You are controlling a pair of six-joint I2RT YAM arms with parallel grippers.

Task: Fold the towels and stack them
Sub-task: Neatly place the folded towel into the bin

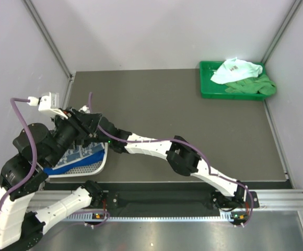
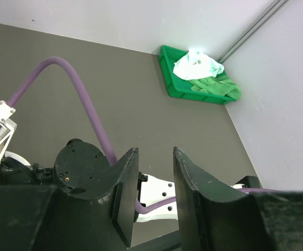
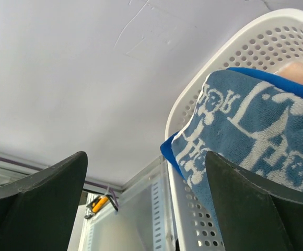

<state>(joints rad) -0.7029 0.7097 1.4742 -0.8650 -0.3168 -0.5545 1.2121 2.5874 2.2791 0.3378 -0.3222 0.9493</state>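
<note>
My right claw (image 3: 146, 172) sits released, empty, just beside the basket (image 3: 219, 57) holding the lettered teal towel (image 3: 245, 130); left claw (image 2: 155, 157) released too; looks like fetch step, next needs a pinch on that towel's edge.

Dark table (image 1: 167, 104) carries green tray (image 1: 230, 96) far right, white basket (image 1: 83, 170) near left.

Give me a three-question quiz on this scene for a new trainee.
1. True or false: the right gripper is shut on a towel.
2. What lies in the green tray? A: a pale towel and a green towel. B: a bottle. C: nothing.
3. Name the container holding the lettered teal towel.
Key: 1 false, its jaws stand open; 2 A; 3 the white mesh basket.
</note>
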